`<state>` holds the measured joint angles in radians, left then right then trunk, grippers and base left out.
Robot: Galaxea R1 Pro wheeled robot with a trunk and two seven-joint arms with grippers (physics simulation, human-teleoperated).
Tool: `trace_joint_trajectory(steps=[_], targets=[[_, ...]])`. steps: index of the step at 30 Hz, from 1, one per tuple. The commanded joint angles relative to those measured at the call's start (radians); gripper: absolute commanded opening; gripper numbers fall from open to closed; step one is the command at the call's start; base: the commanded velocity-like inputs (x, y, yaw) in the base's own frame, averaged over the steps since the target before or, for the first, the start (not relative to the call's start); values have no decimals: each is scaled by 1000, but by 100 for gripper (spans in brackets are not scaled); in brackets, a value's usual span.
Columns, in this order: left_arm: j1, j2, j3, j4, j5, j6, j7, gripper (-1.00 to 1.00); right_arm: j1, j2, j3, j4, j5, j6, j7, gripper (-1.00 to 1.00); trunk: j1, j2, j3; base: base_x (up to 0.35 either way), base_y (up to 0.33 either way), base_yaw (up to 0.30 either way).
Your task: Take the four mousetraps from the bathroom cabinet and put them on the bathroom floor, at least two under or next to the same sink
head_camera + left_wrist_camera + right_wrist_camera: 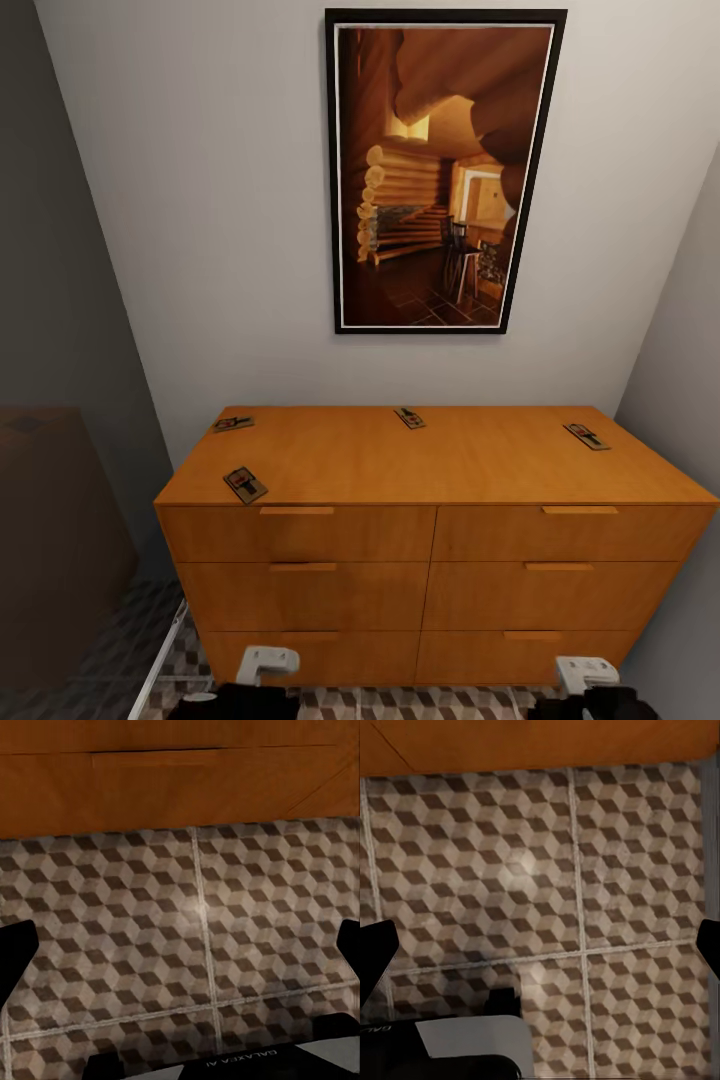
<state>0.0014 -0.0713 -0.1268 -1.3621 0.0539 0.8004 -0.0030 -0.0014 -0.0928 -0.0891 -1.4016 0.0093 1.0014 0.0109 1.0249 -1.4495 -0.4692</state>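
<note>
squarely ahead, four mousetraps (245,485) atop cabinet (430,560), grippers parted

Soft even light; left wall (60,300) shadowed; faint glare on floor tiles (199,907).

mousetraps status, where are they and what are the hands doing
Four mousetraps on cabinet top: front left, back left, back middle, back right. Left hand and right hand open, empty, over bathroom floor. Nothing blocking.

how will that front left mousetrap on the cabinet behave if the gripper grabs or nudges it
The small flat dark-brown mousetrap looks stiff and probably light. Lying flat on the smooth orange-brown wooden cabinet top, it would likely slide rather than roll or tip. Its low profile may make pinching awkward.
</note>
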Motion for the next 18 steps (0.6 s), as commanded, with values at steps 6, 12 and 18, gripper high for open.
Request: trace_joint_trajectory(steps=[6, 12, 18], targets=[[0, -20, -70, -108, 9, 109, 0, 100, 0, -1, -37, -96, -1, 46, 5, 100, 0, 0, -1, 0, 0, 0], [-1, -62, -109, -151, 11, 163, 3, 100, 0, -3, -53, -138, -1, 46, 6, 100, 0, 0, -1, 0, 0, 0], [-1, -88, -121, -167, 12, 177, 2, 100, -1, -24, -57, -157, 0, 46, 6, 100, 0, 0, -1, 0, 0, 0]])
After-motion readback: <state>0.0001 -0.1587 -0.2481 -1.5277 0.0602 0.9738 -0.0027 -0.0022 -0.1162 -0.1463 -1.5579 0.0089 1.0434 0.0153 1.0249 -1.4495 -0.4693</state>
